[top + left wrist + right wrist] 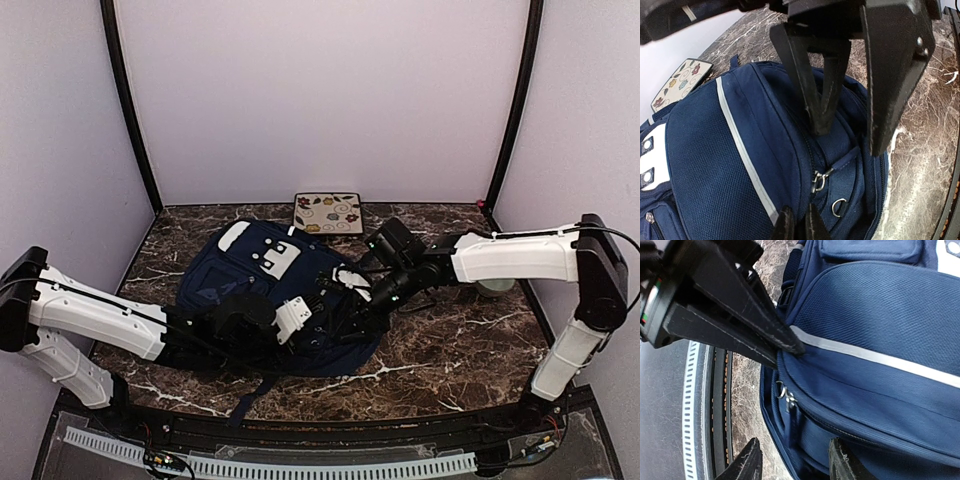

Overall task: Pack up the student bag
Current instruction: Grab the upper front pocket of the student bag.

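Observation:
The student bag [235, 275], navy blue with a pale stripe and white patches, lies flat in the middle of the marble table. My left gripper [322, 314] reaches in from the left. In the left wrist view it [799, 223] is shut on a fold of the bag's fabric [705, 165] just below a metal zipper pull [820, 180]. My right gripper [360, 300] comes from the right and faces the left one closely. Its fingers [795, 462] stand apart across the bag's edge [880, 305], near the zipper pull [786, 394], gripping nothing.
A flat flower-patterned case [328, 213] lies behind the bag at the back wall. A pale round object [493, 288] sits behind the right forearm. One bag strap [245, 400] hangs over the table's front edge by the rail [300, 465].

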`<state>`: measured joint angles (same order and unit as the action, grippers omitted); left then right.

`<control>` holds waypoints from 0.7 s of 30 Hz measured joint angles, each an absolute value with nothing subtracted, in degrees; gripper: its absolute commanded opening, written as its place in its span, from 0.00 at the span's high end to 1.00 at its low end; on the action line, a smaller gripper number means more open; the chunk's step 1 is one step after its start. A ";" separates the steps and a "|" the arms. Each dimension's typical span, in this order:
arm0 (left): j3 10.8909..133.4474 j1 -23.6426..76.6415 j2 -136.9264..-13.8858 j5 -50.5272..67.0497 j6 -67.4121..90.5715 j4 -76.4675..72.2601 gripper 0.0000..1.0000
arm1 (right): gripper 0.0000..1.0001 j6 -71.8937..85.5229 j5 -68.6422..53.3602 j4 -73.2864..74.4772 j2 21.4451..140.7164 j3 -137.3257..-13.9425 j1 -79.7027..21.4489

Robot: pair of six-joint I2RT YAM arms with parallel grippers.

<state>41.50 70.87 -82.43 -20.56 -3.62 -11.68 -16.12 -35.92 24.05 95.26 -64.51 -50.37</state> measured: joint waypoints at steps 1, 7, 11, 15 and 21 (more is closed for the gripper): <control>41.41 70.87 -82.43 -20.49 -3.44 -11.97 1.00 | 0.53 -15.92 -35.88 23.64 95.55 -64.36 -50.70; 40.75 70.61 -82.39 -19.92 -2.20 -12.86 1.00 | 0.54 -14.59 -34.63 21.71 96.88 -64.16 -52.07; 40.58 70.57 -82.39 -19.53 -1.65 -13.26 1.00 | 0.60 -12.95 -31.97 19.99 96.88 -63.68 -52.88; 40.12 70.48 -82.35 -19.31 -1.04 -13.87 1.00 | 0.73 -10.98 -28.62 18.85 96.88 -63.46 -53.43; 39.81 70.28 -81.71 -19.11 -0.78 -14.04 1.00 | 0.93 -10.04 -26.65 17.85 96.86 -63.29 -53.58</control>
<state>39.81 70.28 -81.71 -19.11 -0.78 -14.04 -10.04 -26.65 17.85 96.86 -63.29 -53.58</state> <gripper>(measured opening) 0.071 0.158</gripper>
